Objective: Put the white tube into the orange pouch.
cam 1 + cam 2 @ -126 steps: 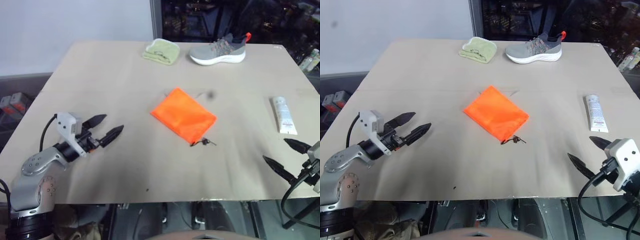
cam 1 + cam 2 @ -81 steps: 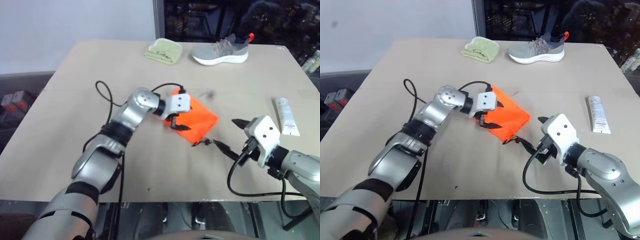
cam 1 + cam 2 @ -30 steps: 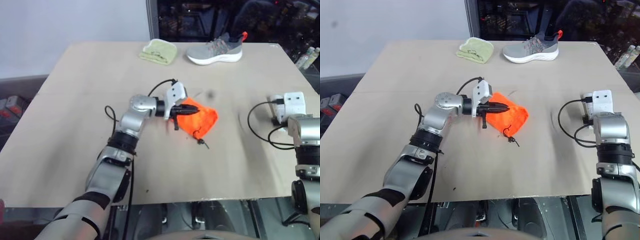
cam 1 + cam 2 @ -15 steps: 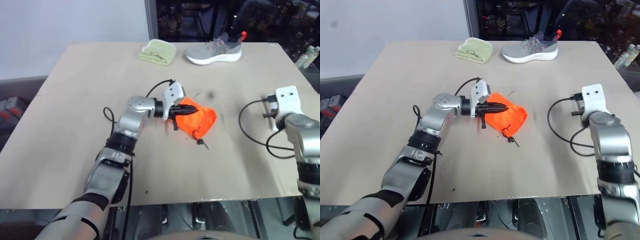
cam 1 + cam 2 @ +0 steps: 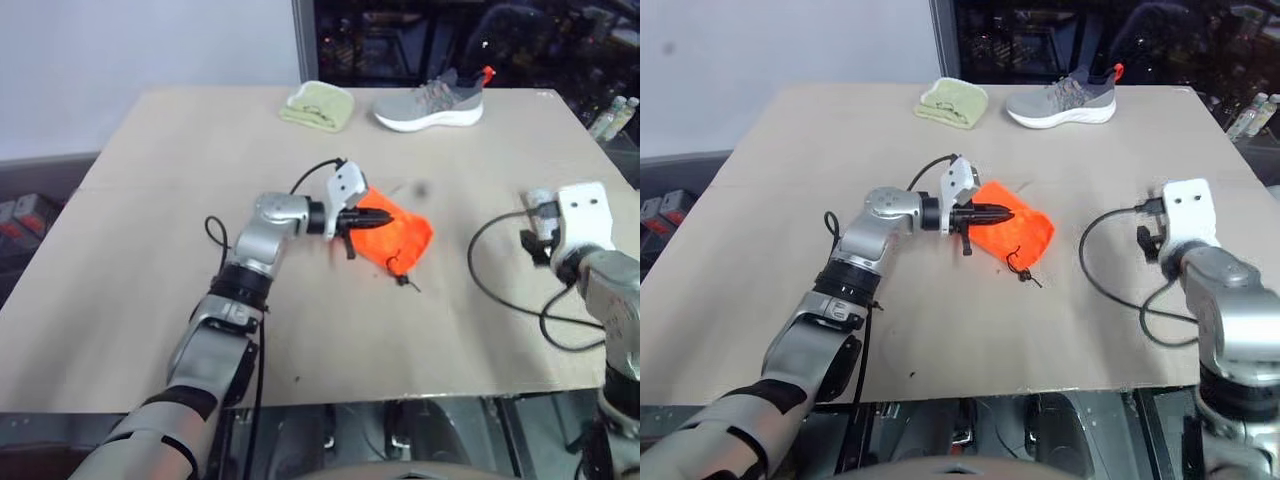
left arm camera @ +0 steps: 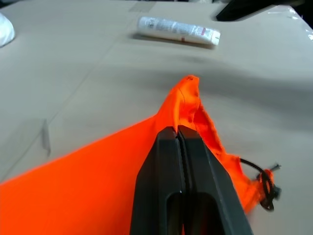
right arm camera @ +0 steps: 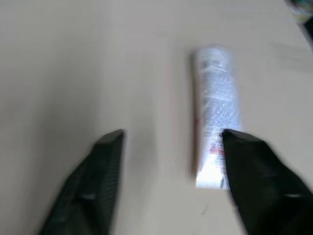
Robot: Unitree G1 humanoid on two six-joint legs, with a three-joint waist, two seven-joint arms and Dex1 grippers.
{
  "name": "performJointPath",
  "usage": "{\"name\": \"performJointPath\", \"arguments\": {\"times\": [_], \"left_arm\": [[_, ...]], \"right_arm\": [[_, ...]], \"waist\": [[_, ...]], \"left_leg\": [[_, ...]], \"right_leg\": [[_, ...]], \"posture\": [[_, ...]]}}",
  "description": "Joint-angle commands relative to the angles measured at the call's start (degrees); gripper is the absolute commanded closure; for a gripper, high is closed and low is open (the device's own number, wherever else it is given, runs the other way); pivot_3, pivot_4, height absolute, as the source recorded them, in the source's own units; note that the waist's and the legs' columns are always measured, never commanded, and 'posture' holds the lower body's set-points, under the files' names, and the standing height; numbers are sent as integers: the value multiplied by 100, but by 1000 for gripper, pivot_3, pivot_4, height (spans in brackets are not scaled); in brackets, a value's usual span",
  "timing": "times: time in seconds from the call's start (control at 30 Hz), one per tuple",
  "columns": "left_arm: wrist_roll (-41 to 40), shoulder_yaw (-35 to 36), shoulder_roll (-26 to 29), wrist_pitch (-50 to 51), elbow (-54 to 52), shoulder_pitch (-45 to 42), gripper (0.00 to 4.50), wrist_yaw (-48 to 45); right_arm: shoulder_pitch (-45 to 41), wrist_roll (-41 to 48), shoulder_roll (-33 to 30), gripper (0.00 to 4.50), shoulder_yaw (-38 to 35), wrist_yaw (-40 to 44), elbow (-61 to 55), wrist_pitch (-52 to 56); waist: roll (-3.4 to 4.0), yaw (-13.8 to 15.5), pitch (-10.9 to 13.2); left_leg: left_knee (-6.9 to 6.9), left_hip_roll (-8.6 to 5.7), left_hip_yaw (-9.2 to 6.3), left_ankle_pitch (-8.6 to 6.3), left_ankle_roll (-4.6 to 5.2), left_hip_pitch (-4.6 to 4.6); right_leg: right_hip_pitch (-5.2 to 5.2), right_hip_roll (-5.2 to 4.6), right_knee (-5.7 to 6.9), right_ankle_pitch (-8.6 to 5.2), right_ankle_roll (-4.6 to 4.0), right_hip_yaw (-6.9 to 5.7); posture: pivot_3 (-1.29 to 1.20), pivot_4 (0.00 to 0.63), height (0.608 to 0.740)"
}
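The right gripper has swung back from the pouch toward the table's right edge and now hangs spread over the white tube, not yet touching; the pickup is next; the left gripper stays pinched shut on the orange pouch, lifting its fabric; the tube lies flat, uncrushed.

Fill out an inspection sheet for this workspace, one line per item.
Surface: tan table, flat, a crease across it.
Job's things: orange pouch bunched at mid-table, cord end toward the robot; white tube lying flat to its right, not in the pouch.
Clutter: grey shoe and green cloth at the far edge.
Grippers: left gripper shut on the pouch's fabric; right gripper open above the tube.
Cables: black leads looping at both wrists.
Surroundings: white wall far left, dark shelving behind.
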Motion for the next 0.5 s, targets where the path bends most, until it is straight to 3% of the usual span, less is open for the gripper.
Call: {"name": "performJointPath", "arguments": {"times": [0.03,0.27,0.4,0.5], "left_arm": [[-113,58,-24,33,-363,-79,4500,94],[-189,51,-27,315,-935,239,4500,260],[-216,8,-24,457,-1235,393,4500,383],[-260,26,-39,577,-1409,466,4500,504]], "right_arm": [[-703,-379,-183,81,241,-170,1834,-978],[-1602,-793,-562,81,671,107,5212,-2669],[-1766,-845,-697,81,691,134,5883,-2820],[-1714,-867,-781,81,750,214,5655,-2244]], "waist": [[0,0,0],[5,12,3],[5,22,3],[6,25,3]], "left_leg": [[-2,2,-2,1,-2,0],[-32,-9,14,15,-28,-8],[-27,-22,8,14,-26,-1],[-14,-19,1,14,-26,1]], "right_leg": [[0,5,0,8,14,-1],[-11,5,-10,11,9,9],[-3,-8,-6,6,19,7],[6,-11,-2,-4,36,1]], "posture": [[0,150,740],[0,150,740],[0,150,740],[0,150,740]]}}
